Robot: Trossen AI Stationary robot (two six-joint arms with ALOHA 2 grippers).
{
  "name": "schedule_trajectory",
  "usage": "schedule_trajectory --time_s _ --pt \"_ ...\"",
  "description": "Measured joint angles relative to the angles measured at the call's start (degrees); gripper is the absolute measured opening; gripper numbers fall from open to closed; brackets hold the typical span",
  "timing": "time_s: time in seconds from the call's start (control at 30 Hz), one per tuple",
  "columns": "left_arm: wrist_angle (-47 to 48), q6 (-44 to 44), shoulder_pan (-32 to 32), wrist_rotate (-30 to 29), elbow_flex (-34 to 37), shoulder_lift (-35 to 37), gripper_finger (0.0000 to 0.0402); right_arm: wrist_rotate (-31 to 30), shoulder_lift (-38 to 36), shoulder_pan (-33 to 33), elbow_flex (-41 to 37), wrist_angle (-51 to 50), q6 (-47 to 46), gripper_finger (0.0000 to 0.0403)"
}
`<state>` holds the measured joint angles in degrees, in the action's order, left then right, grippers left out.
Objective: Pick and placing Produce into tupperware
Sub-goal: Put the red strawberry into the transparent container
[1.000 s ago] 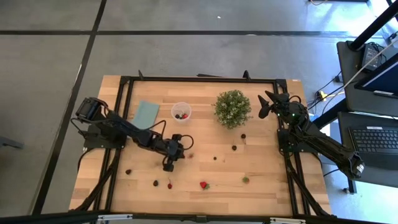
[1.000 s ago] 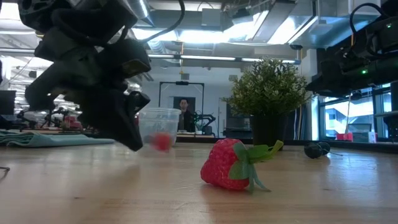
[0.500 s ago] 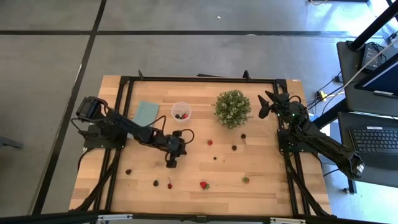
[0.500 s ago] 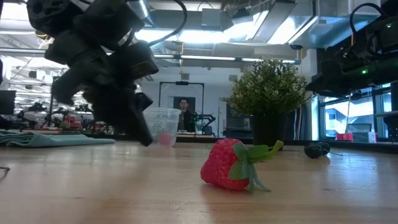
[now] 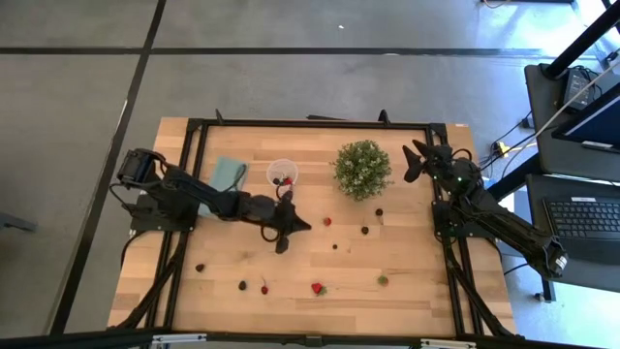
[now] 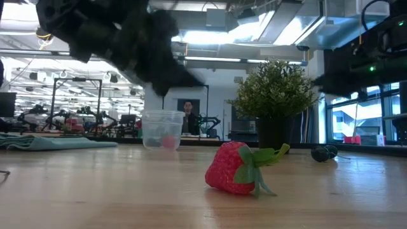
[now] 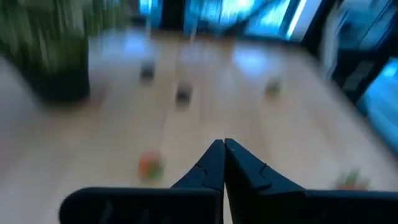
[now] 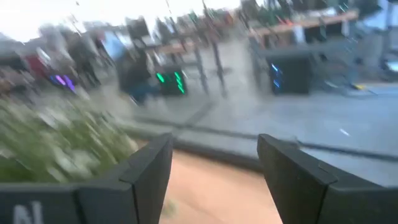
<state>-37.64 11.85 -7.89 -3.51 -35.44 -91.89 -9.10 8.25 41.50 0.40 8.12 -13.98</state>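
Note:
Tiny produce pieces lie scattered on the wooden table: a strawberry (image 5: 316,288) near the front edge, a small red piece (image 5: 327,221), dark berries (image 5: 365,230) and a greenish one (image 5: 383,280). The clear tupperware cup (image 5: 282,174) stands upright at the far middle with a few pieces inside. My left gripper (image 5: 300,226) hovers shut and empty above the table, between the cup and the red piece (image 7: 150,166). My right gripper (image 5: 417,160) waits open at the far right, beside the plant.
A bushy green potted plant (image 5: 362,170) stands right of the cup. A flat teal rectangle (image 5: 229,174) lies left of it. More small pieces (image 5: 242,285) sit near the front left. Black frame rails run along the table's edges.
My left gripper has risen and swung toward the table's far right, tipping from pointing down to nearly level, and has stayed shut. A small red piece that lay by its fingers now lies farther right, toward the plant.

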Motion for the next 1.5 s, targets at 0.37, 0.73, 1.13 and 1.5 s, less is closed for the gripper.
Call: schedule_trajectory --time_s 0.37,0.73,1.13,1.5 --pt "-3.3 8.6 12.5 3.1 0.0 15.2 0.0036 12.2 3.2 -1.2 22.1 -3.9 10.0 0.0239" --pt "-2.9 4.3 20.4 3.9 0.0 22.6 0.0062 16.8 36.3 -9.2 62.8 -42.1 28.2 0.0239" --pt "-0.3 4.1 24.1 4.4 0.0 23.5 0.0087 16.7 65.9 -22.4 87.6 -52.5 42.5 0.0239" --pt "18.0 -1.8 28.4 7.5 0.0 37.0 0.0105 16.6 78.9 -32.6 94.3 -50.6 47.2 0.0239"
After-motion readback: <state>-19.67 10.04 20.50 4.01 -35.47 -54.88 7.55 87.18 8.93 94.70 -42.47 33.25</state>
